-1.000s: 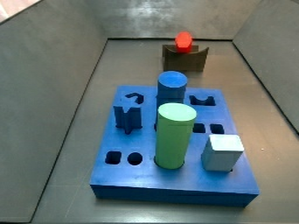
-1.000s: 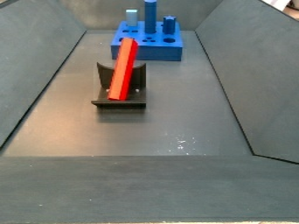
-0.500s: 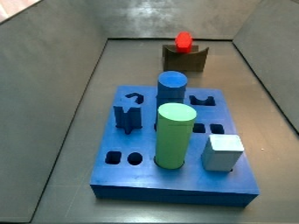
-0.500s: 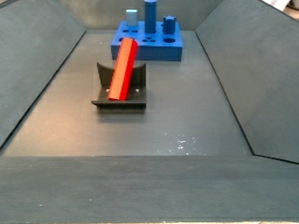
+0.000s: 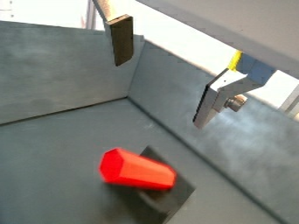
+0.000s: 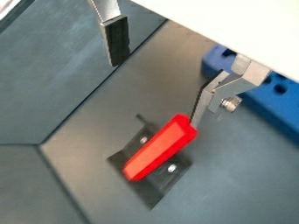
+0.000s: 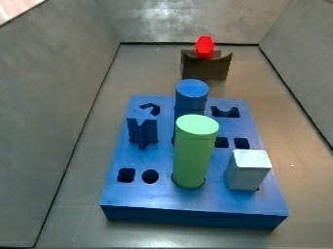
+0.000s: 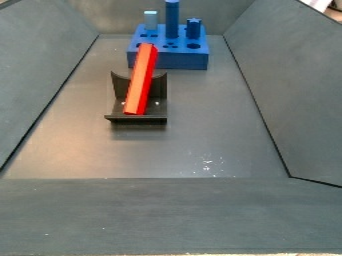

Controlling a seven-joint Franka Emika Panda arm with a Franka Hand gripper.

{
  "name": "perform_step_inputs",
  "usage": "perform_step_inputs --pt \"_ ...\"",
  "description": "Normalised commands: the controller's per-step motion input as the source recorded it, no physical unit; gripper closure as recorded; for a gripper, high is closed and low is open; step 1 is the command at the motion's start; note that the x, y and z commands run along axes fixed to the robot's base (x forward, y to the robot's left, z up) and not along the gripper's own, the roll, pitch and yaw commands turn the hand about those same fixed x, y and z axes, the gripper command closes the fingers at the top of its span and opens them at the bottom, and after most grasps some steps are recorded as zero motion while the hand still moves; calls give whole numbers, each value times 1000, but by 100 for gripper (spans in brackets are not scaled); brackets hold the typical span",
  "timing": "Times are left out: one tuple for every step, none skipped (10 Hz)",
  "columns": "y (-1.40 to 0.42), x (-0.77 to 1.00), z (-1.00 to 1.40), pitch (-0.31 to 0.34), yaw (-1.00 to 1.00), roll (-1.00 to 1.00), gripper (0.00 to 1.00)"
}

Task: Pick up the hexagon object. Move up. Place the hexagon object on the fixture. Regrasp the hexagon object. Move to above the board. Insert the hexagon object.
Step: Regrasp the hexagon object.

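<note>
The hexagon object (image 8: 139,77) lies propped at a slant on the fixture (image 8: 135,108), its upper end leaning toward the board (image 8: 171,52) and its lower end down at the fixture's base plate. In a side view only its red end (image 7: 204,45) shows, standing above the notched top of the fixture (image 7: 205,66) at the far end of the enclosure. Both wrist views look down on the rod from above: the red piece (image 5: 136,169) rests across the dark bracket (image 5: 160,200), and it runs lengthwise (image 6: 162,147) over the base plate (image 6: 146,168).

The gripper (image 6: 163,64) is above the rod and clear of it, not touching. Its fingers (image 6: 114,37) stand wide apart with nothing between them; the silver plates and one dark pad (image 5: 121,40) show at the frame's edges. The gripper does not appear in either side view.

The board (image 7: 196,156) sits on the floor well apart from the fixture. It carries a tall light green cylinder (image 7: 194,150), a blue cylinder (image 7: 192,98), a dark blue shaped peg (image 7: 143,128) and a pale blue block (image 7: 247,169). Grey walls (image 8: 54,90) enclose the floor.
</note>
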Motion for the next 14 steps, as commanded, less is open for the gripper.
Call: perform_step_inputs --pt "-34 77 1 86 70 1000 0" --pt "-35 92 -5 115 84 1000 0" --pt "-41 102 -5 141 99 1000 0" --pt "-43 107 -6 168 121 1000 0" --pt "-45 119 -5 201 170 992 0" --pt "-48 131 -7 187 184 805 0" --pt "-51 141 -5 173 196 681 0" --pt "-53 163 -9 140 213 436 0" --pt "-40 171 -1 114 222 294 0" --pt "-38 163 -1 73 225 189 0" --pt "-43 143 -6 48 219 169 0" --pt "-51 118 -9 29 200 166 0" --pt "45 44 -1000 40 146 161 0" --pt "46 44 -1000 31 121 161 0"
